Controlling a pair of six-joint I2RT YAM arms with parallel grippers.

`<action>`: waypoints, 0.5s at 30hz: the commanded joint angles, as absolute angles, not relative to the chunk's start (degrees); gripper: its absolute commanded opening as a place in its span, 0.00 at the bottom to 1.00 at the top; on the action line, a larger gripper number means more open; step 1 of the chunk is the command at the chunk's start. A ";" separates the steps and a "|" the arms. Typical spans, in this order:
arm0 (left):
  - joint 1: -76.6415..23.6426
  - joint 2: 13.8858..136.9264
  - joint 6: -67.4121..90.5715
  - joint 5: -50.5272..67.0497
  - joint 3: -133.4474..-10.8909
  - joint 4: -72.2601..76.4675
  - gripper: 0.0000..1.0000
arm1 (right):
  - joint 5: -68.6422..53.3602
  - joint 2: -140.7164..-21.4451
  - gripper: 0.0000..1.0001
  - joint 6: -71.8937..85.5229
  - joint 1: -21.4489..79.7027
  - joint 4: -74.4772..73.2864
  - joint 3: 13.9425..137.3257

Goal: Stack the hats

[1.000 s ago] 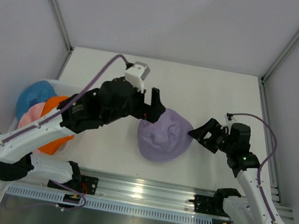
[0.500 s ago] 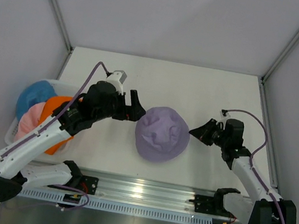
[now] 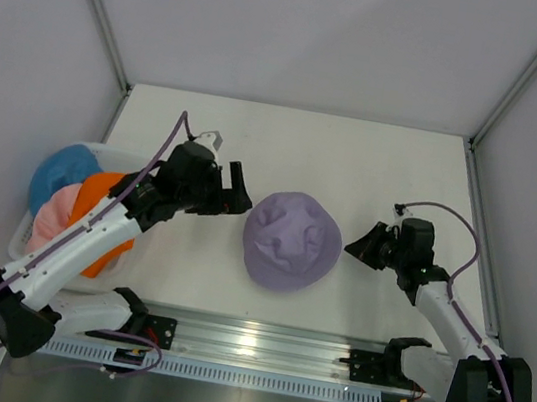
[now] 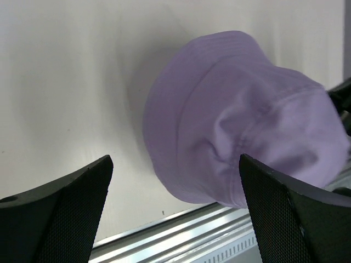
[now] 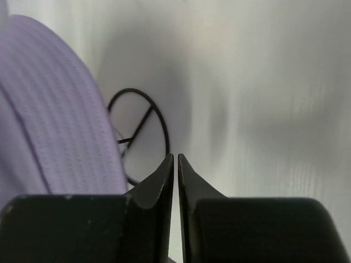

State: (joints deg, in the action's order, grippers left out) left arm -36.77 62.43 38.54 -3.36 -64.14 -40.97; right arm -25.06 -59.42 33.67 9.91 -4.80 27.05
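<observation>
top external: left pincer [image 3: 242, 191] spread wide, right pincer [image 3: 352, 246] pinched.

1. A white table [image 3: 375, 166] fills the middle under soft, even light
2. Plain pale grey walls close it in: back wall [image 3: 303, 34] at 12 o'clock, side walls at 9 and 3 o'clock
3. Grey metal struts [image 3: 96, 3] rise from the table's far corners towards 11 and 1 o'clock
4. A ribbed aluminium rail [image 3: 258, 339] spans the near edge at 6 o'clock, with glare at its middle
</observation>
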 commanded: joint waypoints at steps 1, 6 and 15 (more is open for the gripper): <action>-32.97 61.97 39.90 -4.84 -67.67 -45.79 1.00 | -19.00 -60.37 0.10 26.73 10.46 -10.62 29.61; -23.83 58.63 37.18 -7.20 -70.75 -50.17 0.99 | -11.45 -62.31 0.58 26.89 10.37 -16.41 33.56; -8.09 56.78 42.26 -21.26 -73.58 -70.29 1.00 | -9.45 -62.57 0.77 23.29 3.97 -27.86 57.89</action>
State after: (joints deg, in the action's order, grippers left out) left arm -11.60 57.78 38.76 -16.27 -74.74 -58.96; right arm -8.03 -62.87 25.61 7.68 -24.03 51.00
